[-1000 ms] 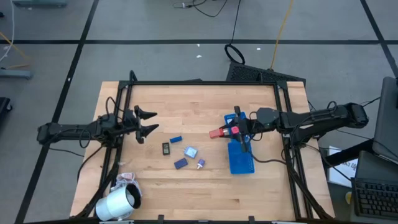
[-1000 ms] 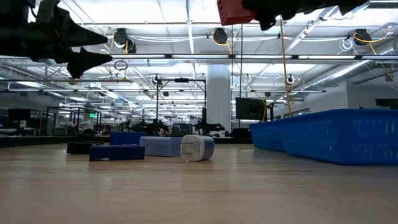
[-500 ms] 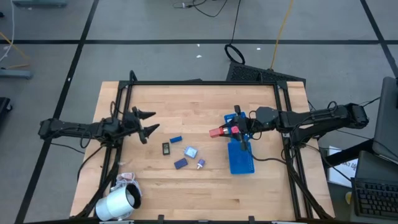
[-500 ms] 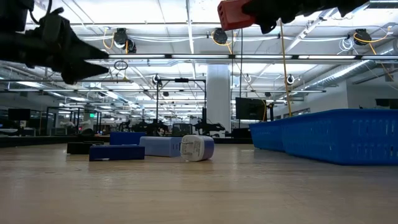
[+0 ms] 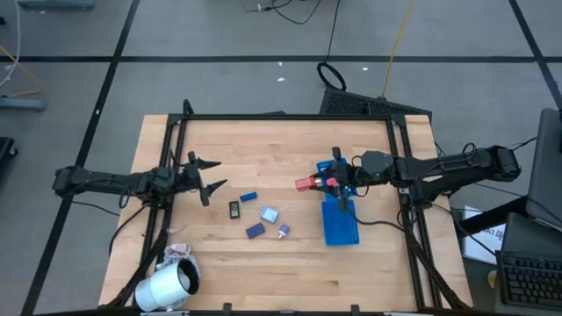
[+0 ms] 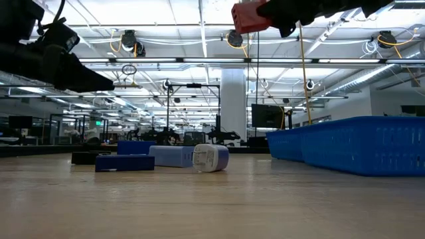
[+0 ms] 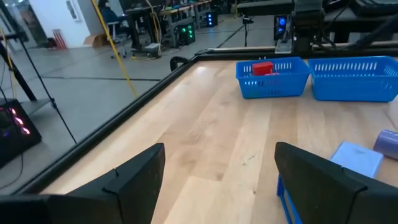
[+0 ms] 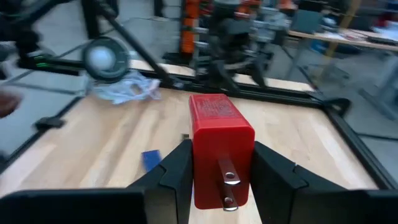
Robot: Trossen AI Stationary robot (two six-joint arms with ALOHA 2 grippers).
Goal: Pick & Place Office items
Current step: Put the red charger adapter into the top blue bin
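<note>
Holding a red block (image 5: pixel 305 185) clamped between its two fingers, the right gripper (image 5: pixel 321 184) hangs in the air above the right half of the wooden bench (image 5: pixel 263 140), just beside the far one of the two blue baskets (image 5: pixel 341 225). In the right wrist view the block (image 8: pixel 217 146) shows two metal prongs on its near face, with a dark finger pressed against each side. From table height the block (image 6: pixel 250 17) is well clear of the bench surface.

The left gripper (image 5: pixel 211 175) is raised near the bench's left edge with its fingers spread wide and nothing between them; the left wrist view shows bare wood between the two fingers (image 7: pixel 134 177).

Between the two arms, toward the near edge of the bench, a loose group of small office items lies on the wood: a dark blue block (image 5: pixel 248 197), a black block (image 5: pixel 234 209), a light blue block (image 5: pixel 270 214), a second dark blue block (image 5: pixel 255 231), and a small pale piece with a white end (image 5: pixel 283 232). They lie close together but apart from one another.

A big white roll (image 5: pixel 166 288) lies at the near left corner of the bench, with a crumpled bit of wrapping (image 5: pixel 176 253) just beside it.
</note>
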